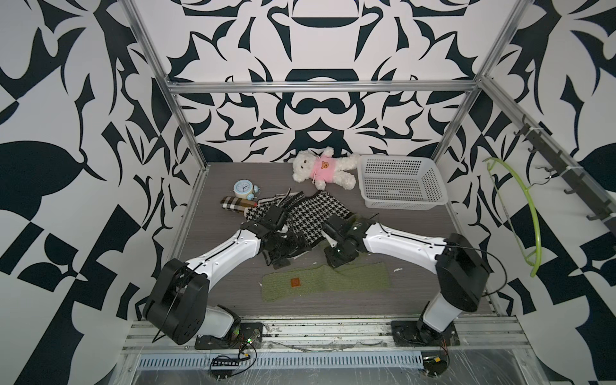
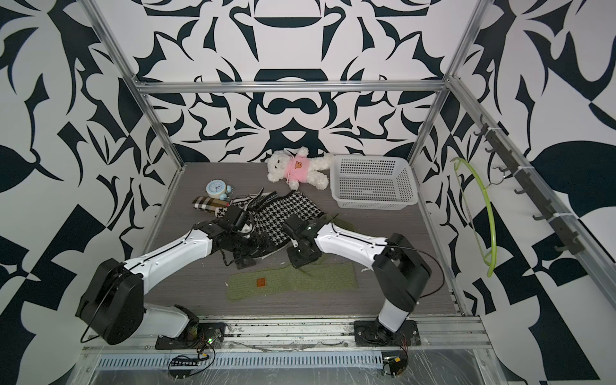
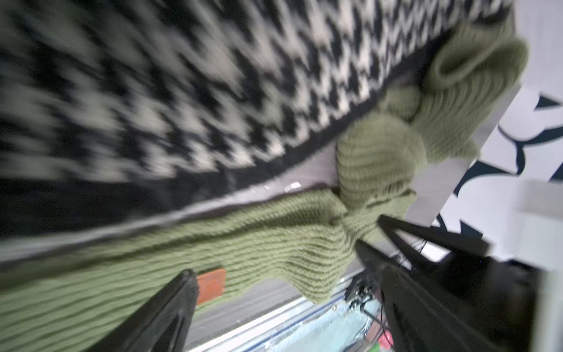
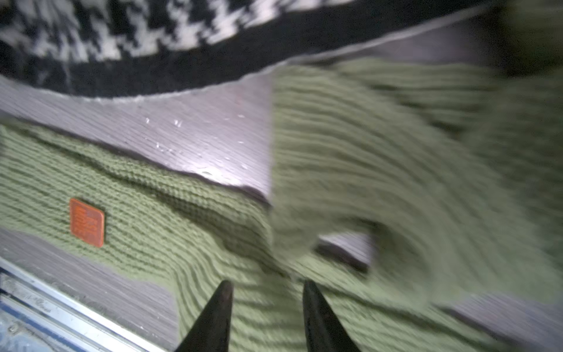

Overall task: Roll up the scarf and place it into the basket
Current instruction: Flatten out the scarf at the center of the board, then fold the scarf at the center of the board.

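— So, where is the olive-green ribbed knit scarf (image 1: 325, 281) with the small orange square patch (image 1: 295, 282)?

— At 6 o'clock on the grey wood-grain counter (image 1: 233, 291), lying flat along the near edge, not yet rolled. Toward 3 o'clock it bunches up by the right arm, beside the dark border of the black-and-white houndstooth scarf (image 1: 313, 208).

— And the white plastic basket (image 1: 400, 183) with perforated grid sides?

— Far corner, about 2 o'clock, well apart from the green scarf.

— The claws?

— The left claw (image 3: 280, 247) gapes wide, jaws far apart, with the green knit lying between them. The right claw (image 4: 266, 286) has its dark tips parted a little above the green knit; the cloth there is blurred, so I cannot tell whether they touch it.

— Anything else?

— A white plush teddy bear (image 1: 321, 165) in a pink top at 12 o'clock, just beside the basket. A pale-blue round alarm clock (image 1: 243, 189) sits at 10 o'clock, with a rolled beige plaid cloth (image 1: 235, 204) just beside it.
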You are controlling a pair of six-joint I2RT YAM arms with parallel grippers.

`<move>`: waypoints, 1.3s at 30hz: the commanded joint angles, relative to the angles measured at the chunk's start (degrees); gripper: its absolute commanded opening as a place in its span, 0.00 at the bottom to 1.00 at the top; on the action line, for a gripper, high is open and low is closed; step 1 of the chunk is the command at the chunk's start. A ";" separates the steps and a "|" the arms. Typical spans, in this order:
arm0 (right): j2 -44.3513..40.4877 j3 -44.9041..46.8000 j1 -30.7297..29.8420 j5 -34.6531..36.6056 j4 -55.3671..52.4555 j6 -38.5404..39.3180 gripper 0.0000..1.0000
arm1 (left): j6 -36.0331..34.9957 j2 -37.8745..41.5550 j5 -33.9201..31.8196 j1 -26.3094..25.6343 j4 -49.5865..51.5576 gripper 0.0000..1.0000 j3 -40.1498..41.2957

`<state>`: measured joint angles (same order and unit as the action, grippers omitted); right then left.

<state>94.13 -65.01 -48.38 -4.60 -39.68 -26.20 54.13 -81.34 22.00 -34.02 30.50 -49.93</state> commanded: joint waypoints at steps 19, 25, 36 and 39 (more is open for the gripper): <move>-0.22 16.56 7.31 9.06 1.96 -9.56 0.36 | 1.87 -5.98 -5.12 -2.04 2.34 1.00 7.39; -6.87 17.07 7.51 9.02 2.24 -8.83 0.37 | -0.71 -4.86 -3.40 -0.18 3.67 1.00 5.83; -19.84 24.80 17.01 10.43 -1.02 -12.12 0.59 | -6.74 -4.51 0.07 -0.21 7.66 1.00 -5.06; -20.65 27.22 18.61 9.53 -1.17 -15.43 0.60 | -7.17 -4.70 -0.14 -0.03 8.52 1.00 -6.06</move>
<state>74.65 -39.35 -30.52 4.89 -38.72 -38.02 49.08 -86.41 21.52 -34.39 35.22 -54.96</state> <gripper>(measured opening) 0.593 0.999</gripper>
